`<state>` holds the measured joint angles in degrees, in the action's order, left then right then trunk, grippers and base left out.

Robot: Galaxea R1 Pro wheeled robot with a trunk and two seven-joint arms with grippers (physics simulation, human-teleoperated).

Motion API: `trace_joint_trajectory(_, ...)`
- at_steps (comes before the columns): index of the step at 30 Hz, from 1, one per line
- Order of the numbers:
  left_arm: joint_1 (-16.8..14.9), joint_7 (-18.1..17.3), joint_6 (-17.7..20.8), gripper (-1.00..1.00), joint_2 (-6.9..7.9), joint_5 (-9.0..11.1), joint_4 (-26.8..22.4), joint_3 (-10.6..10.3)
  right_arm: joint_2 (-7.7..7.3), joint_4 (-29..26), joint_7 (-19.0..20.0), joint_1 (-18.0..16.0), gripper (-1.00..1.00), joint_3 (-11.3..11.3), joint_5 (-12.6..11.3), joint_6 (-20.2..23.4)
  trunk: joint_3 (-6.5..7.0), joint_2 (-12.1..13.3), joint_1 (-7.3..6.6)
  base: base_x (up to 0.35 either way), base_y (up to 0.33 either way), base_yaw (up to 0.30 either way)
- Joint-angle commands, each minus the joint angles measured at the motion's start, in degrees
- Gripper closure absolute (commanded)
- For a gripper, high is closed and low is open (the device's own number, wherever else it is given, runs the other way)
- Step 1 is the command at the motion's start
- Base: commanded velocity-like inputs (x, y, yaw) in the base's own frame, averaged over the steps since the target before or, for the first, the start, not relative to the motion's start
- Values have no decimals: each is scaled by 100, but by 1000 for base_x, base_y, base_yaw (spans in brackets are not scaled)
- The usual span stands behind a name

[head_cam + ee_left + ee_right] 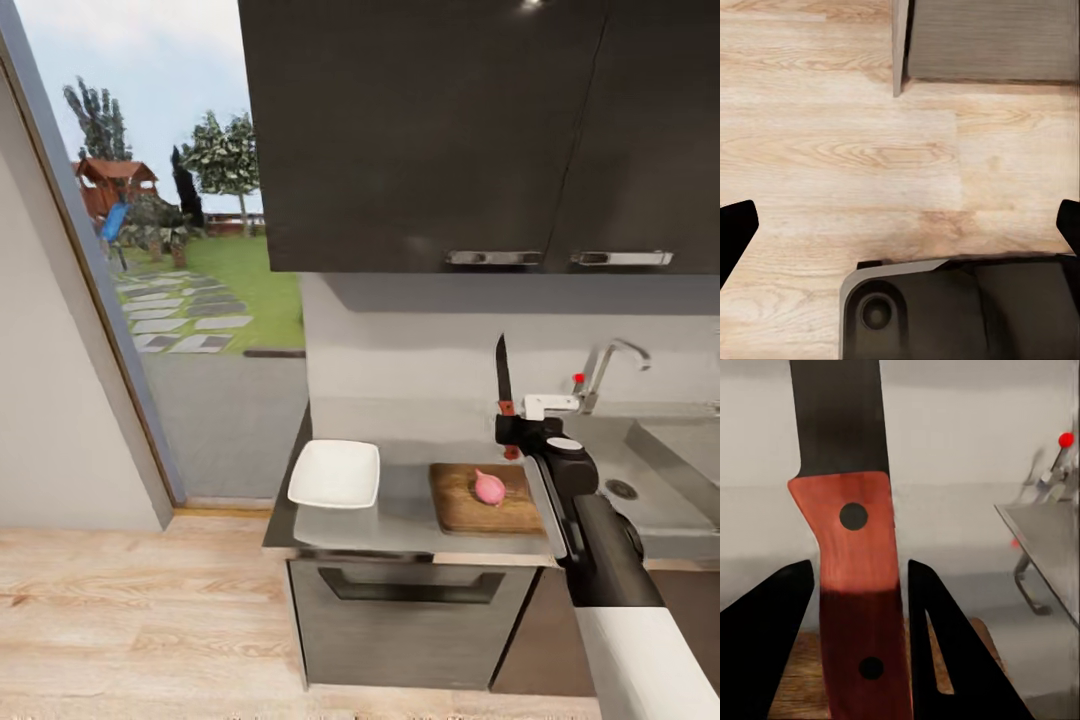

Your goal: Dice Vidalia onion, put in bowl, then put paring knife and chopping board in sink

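Onion (489,487) out of sink (640,480), whole on board (470,500) on table (400,515); knife (503,375) upright, clamped in right end effector (520,432); left end effector (900,225) spread over floor (832,150); dicing, bowl (335,473) filling, sink drop pending.

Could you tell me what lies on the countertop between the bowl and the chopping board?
Nothing: in the head view, only a bare strip of grey countertop separates the bowl from the board.

Light wooden floor (870,150) under the left gripper (900,225), dark fingertips (735,229) spread wide apart at either side, a grey cabinet front (990,37) beyond and the robot's dark base (945,311) close below.
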<state>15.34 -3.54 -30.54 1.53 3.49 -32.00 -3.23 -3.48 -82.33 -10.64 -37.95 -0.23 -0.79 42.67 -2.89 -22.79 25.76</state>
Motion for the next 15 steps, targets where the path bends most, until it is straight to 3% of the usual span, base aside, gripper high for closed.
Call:
trace_joint_trajectory(1,1,-15,-5,-100,5,38,-9,-19,-2,-7,-26,-4,100,5,55,26,-12,-13,2,-151,-293,0)
trace_joint_trajectory(4,1,-15,-5,-100,5,38,-2,-19,-3,-10,-26,-3,100,5,295,18,-12,-13,2,-100,-301,0)
trace_joint_trajectory(8,-3,-15,-5,-100,5,38,5,-19,7,-7,-26,-2,100,5,807,14,-12,-13,2,-26,-313,0)
trace_joint_trajectory(14,-5,-15,-5,-100,5,38,9,-19,37,56,-26,-2,100,29,1051,14,-12,-13,2,34,-316,0)
trace_joint_trajectory(15,-5,-15,-5,-100,5,38,9,-19,39,100,-28,-2,100,177,1076,19,-12,-13,2,93,-312,0)
